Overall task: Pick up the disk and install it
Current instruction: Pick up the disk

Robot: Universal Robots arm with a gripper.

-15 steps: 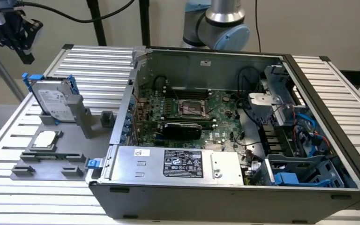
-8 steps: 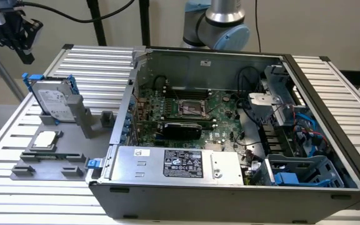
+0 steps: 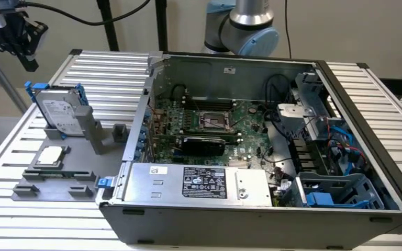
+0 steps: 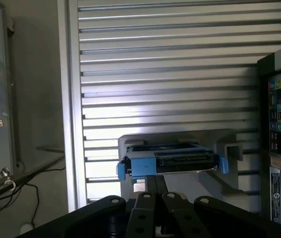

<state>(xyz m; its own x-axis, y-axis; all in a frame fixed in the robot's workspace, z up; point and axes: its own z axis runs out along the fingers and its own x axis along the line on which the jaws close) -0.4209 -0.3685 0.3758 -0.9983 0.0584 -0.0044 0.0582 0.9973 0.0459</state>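
Observation:
The disk (image 3: 56, 112) is a silver-grey drive with a white label in a bright blue carrier. It stands on edge in a grey holder (image 3: 82, 130) on the slatted table, at the exterior view's left of the open computer case (image 3: 257, 157). My black gripper (image 3: 29, 63) hangs high above and behind the disk, well apart from it. In the wrist view the disk (image 4: 172, 161) shows edge-on with blue tabs at both ends, beyond my gripper (image 4: 155, 184). The fingers (image 4: 150, 186) are pressed together with nothing between them.
A small square silver CPU chip (image 3: 51, 156) lies on the grey fixture plate (image 3: 47, 183) in front of the disk. Inside the case are a motherboard (image 3: 208, 125), a silver power supply (image 3: 197, 183) and blue drive bays (image 3: 334, 193). The arm's base (image 3: 246, 26) stands behind the case.

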